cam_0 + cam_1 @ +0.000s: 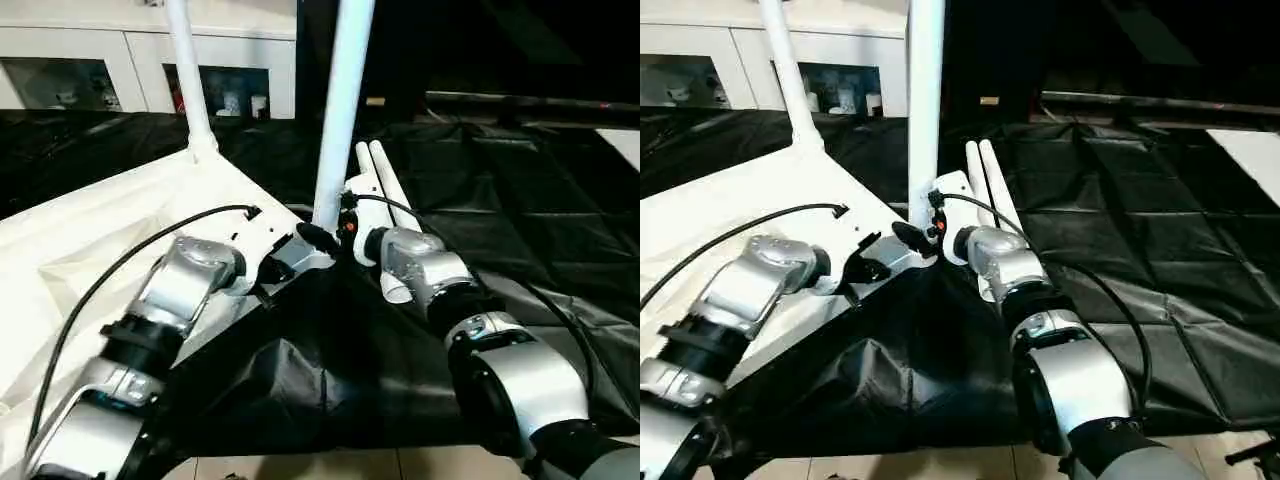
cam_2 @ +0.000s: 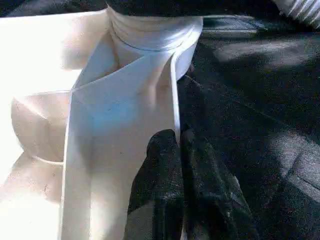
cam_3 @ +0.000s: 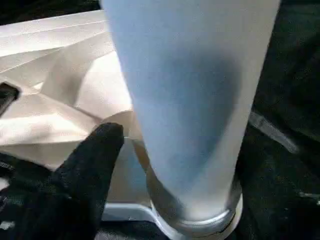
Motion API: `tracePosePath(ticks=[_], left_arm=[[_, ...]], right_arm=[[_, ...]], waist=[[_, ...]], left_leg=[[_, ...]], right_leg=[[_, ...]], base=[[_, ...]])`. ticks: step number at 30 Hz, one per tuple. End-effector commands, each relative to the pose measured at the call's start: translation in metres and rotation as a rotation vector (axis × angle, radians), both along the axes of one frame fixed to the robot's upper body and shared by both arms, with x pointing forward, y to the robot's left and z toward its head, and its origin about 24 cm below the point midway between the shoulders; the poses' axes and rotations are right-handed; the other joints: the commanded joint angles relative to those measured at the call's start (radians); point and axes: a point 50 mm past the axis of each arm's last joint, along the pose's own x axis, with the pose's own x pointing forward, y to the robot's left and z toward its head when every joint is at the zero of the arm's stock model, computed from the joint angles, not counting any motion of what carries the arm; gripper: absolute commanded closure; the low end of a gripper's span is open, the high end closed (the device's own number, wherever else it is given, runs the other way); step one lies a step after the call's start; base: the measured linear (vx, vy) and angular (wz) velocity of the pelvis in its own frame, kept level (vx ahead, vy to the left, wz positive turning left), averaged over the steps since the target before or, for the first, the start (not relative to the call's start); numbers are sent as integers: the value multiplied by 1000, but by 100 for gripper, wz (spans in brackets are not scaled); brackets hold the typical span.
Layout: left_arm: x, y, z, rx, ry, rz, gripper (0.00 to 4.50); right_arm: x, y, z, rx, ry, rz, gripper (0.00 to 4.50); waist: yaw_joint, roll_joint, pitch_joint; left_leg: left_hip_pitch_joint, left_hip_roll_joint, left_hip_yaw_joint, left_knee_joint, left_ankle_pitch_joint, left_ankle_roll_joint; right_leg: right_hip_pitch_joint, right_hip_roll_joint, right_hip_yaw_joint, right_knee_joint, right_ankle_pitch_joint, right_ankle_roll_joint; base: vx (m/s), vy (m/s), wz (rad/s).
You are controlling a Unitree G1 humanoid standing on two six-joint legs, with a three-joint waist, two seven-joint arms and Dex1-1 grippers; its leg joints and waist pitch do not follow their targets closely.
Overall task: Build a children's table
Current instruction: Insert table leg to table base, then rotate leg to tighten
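The left claw point(image 2: 175, 150) pinches the thin rim point(image 2: 174, 100) of the table point(image 1: 90, 240), its two black fingers narrow on the white wall just beside the near corner socket. The right claw point(image 1: 325, 240) stands wide at the foot of the near leg point(image 1: 340, 110); one finger point(image 3: 90, 165) lies beside the leg, and whether it touches cannot be told. The table lies upside down on black sheeting point(image 1: 520, 200), from 9 o'clock to the centre of the head view. Two legs stand upright in corner sockets, the near one at centre and the far leg point(image 1: 188, 70) at 11 o'clock. Two loose legs point(image 1: 383, 180) lie side by side on the sheeting, just right of centre. A cabinet point(image 1: 120, 60) with small objects behind its glass stands at 10 o'clock.
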Motion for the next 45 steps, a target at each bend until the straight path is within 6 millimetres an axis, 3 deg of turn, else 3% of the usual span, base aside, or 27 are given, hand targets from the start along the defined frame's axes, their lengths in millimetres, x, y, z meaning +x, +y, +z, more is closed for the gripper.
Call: tracePosePath(ticks=[1, 3, 4, 5, 6, 7, 8, 9, 10, 11, 13, 17, 20, 22, 25, 27, 31, 37, 39, 42, 45], left_arm=[[-2, -18, 9, -29, -55, -122, 450], [-3, -15, 11, -34, -70, -139, 450], [-3, -13, 14, -47, -81, -161, 450], [-3, -13, 14, -47, -81, -161, 450], [-4, -13, 14, -49, -85, -171, 450], [-6, -11, 14, -55, -82, -191, 450], [-8, -10, 16, -68, -93, -239, 450], [-11, -10, 16, -84, -90, -275, 450], [-15, -7, 17, -101, -90, -326, 450], [-17, -7, 17, -105, -91, -342, 450], [-20, -3, 18, -106, -78, -387, 450], [-23, 6, 21, -98, -66, -449, 450], [-23, 10, 21, -84, -64, -458, 450], [-22, 14, 22, -72, -67, -462, 450], [-21, 17, 23, -68, -68, -467, 450], [-21, 19, 23, -67, -65, -470, 450], [-22, 23, 22, -55, -58, -473, 450], [-22, 25, 19, -48, -54, -470, 450], [-21, 24, 18, -45, -55, -464, 450], [-19, 24, 16, -40, -61, -446, 450], [-8, 21, 9, -33, -92, -300, 450]], right_arm=[[-17, 12, -18, 21, 85, 179, 49], [-16, 1, -12, 37, 62, 224, 49], [-14, -14, -8, 29, 35, 265, 49], [-14, -14, -8, 29, 35, 265, 49], [-14, -18, -7, 22, 27, 277, 49], [-15, -27, -6, -2, 15, 309, 49], [-16, -35, -6, -27, 5, 332, 49], [-17, -42, -6, -44, 2, 349, 49], [-19, -52, -4, -60, -3, 379, 49], [-19, -54, -3, -62, -4, 389, 49], [-22, -61, -1, -83, -17, 427, 49], [-28, -69, 0, -141, -32, 504, 49], [-29, -70, 0, -162, -38, 526, 49], [-29, -70, 1, -157, -41, 524, 49], [-30, -68, 2, -143, -41, 529, 49], [-30, -67, 2, -140, -40, 536, 74], [-31, -64, 1, -132, -40, 540, 89], [-35, -61, -5, -127, -30, 545, 156], [-36, -60, -7, -125, -27, 537, 160], [-36, -60, -10, -125, -24, 519, 169], [-32, -61, -24, -153, -14, 355, 172]], waist=[[3, 5, -54], [6, 7, -56], [12, 13, -70], [12, 13, -70], [16, 12, -76], [17, 11, -78], [26, 16, -81], [26, 13, -83], [27, 27, -89], [30, 29, -90], [29, 33, -84], [32, 34, -71], [33, 34, -67], [34, 34, -68], [34, 33, -72], [35, 33, -77], [35, 34, -81], [39, 38, -80], [40, 43, -80], [39, 41, -79], [36, 41, -77]], left_leg=[[-3, 53, -10, -60, -261, 28], [-3, 54, -7, -56, -242, 36], [-4, 54, 1, -43, -163, 47], [-4, 54, 1, -43, -163, 47], [-8, 52, 5, -33, -78, 65], [-12, 50, 5, -29, -40, 78], [-18, 47, 7, -13, 22, 109], [-21, 45, 7, -9, 32, 121], [-23, 45, 7, -3, 58, 131], [-21, 47, 5, 1, 65, 141], [-27, 52, 6, 1, 2, 137], [-23, 58, 6, -13, -163, 62], [-20, 59, 4, -19, -224, 22], [-20, 58, 3, -19, -227, 12], [-24, 55, 3, -15, -187, 14], [-27, 53, 3, -9, -138, 27], [-27, 52, 4, -4, -104, 45], [-25, 53, 3, -5, -140, 32], [-24, 53, 2, -5, -149, 26], [-24, 52, 2, -6, -171, 15], [-22, 51, 2, -5, -188, -1]], right_leg=[[34, -81, 56, -73, -332, -161], [35, -80, 53, -70, -297, -178], [43, -75, 50, -52, -162, -211], [43, -75, 50, -52, -162, -211], [46, -68, 46, -33, -21, -243], [47, -64, 44, -25, 43, -258], [47, -58, 40, -10, 177, -283], [49, -57, 39, -6, 205, -290], [48, -55, 36, 2, 259, -307], [46, -54, 34, 3, 278, -314], [44, -60, 33, 0, 214, -324], [43, -66, 35, -22, -35, -287], [41, -71, 39, -32, -157, -249], [41, -71, 40, -34, -180, -237], [44, -68, 40, -26, -137, -234], [46, -64, 38, -15, -51, -248], [46, -61, 35, -8, 29, -273], [47, -64, 35, -10, -13, -270], [46, -64, 35, -10, -19, -268], [46, -64, 36, -13, -40, -263], [41, -64, 38, -16, -64, -258]], base=[[0, 0, 0], [0, 0, 0], [0, 0, 0], [0, 0, 0], [0, 0, 0], [0, 0, 0], [0, 0, 0], [0, 0, 0], [0, 0, 0], [0, 0, 0], [0, 0, 0], [0, 0, 0], [0, 0, 0], [0, 0, 0], [0, 0, 0], [0, 0, 0], [0, 0, 0], [0, 0, 0], [0, 0, 0], [0, 0, 0], [0, 0, 0]])
